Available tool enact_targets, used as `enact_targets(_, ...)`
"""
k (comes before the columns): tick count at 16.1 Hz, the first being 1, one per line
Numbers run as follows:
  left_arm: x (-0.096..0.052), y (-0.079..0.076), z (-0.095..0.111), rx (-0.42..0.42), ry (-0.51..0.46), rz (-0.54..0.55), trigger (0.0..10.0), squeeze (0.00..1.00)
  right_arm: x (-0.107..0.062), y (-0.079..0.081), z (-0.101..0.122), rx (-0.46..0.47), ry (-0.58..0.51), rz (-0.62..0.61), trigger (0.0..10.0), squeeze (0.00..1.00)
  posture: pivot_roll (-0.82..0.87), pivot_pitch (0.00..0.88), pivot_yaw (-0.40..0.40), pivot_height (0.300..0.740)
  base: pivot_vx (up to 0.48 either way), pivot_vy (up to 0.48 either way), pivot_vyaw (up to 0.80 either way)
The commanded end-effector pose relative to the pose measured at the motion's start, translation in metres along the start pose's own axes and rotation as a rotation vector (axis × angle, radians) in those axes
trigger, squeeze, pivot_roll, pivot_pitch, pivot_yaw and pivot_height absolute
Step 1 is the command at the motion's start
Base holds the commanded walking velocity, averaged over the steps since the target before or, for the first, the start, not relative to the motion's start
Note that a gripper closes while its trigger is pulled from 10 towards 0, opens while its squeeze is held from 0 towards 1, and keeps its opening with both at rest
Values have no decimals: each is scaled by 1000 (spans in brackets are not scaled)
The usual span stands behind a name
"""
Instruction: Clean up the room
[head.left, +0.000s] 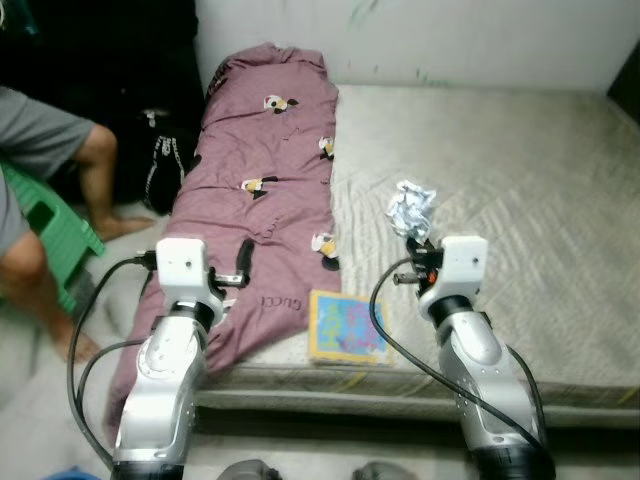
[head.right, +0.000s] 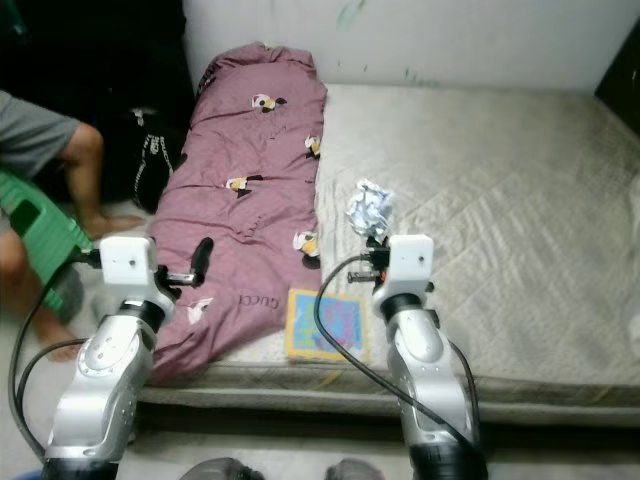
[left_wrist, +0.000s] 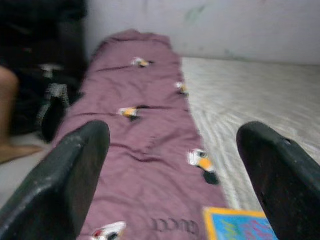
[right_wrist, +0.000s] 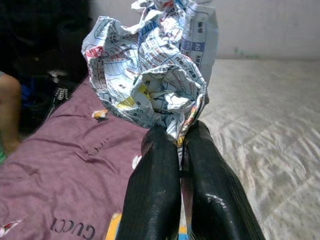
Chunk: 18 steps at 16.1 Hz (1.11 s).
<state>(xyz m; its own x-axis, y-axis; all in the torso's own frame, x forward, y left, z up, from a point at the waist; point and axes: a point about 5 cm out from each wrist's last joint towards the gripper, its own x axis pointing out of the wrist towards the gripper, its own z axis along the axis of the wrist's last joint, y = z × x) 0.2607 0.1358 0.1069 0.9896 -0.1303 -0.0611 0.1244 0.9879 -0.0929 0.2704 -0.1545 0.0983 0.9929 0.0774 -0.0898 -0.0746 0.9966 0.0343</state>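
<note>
A crumpled sheet of printed paper (head.left: 411, 207) is held up over the grey mattress (head.left: 520, 190), pinched by my right gripper (right_wrist: 180, 137), which is shut on its lower edge. In the right wrist view the paper wad (right_wrist: 152, 70) rises just above the two closed fingers. My left gripper (head.left: 243, 262) stands open above the mauve blanket (head.left: 262, 170), with nothing between its fingers (left_wrist: 75, 170). A colourful yellow-bordered book (head.left: 346, 327) lies flat at the mattress's near edge, between my two arms.
A person's bare leg (head.left: 100, 170) and grey shorts are at the left beside a green plastic stool (head.left: 50, 235). A dark bag (head.left: 160, 165) leans by the bed's left side. A white wall (head.left: 420, 35) bounds the far edge of the mattress.
</note>
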Motion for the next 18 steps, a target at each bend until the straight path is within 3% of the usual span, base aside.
enact_targets(1,-1,5,2,17,-3,14,10000,0,2,3,3,6,-11,9,10000,0,0,0,8,740,0,480,0)
enact_targets(4,0,5,2,25,-7,7,10000,0,3,3,4,19,-21,9,10000,0,2,0,6,740,0,471,0)
enact_targets(8,-2,5,2,27,-7,23,10000,0,1,5,3,-1,-22,26,10000,0,6,0,0,740,0,0,0)
enact_targets(12,-2,4,1,-11,8,18,10000,0,3,7,5,-9,-28,39,10000,0,6,0,2,740,0,0,800)
enact_targets(18,-4,3,1,47,1,10,10000,0,4,9,6,-9,-31,53,10000,0,5,0,-1,740,0,0,800)
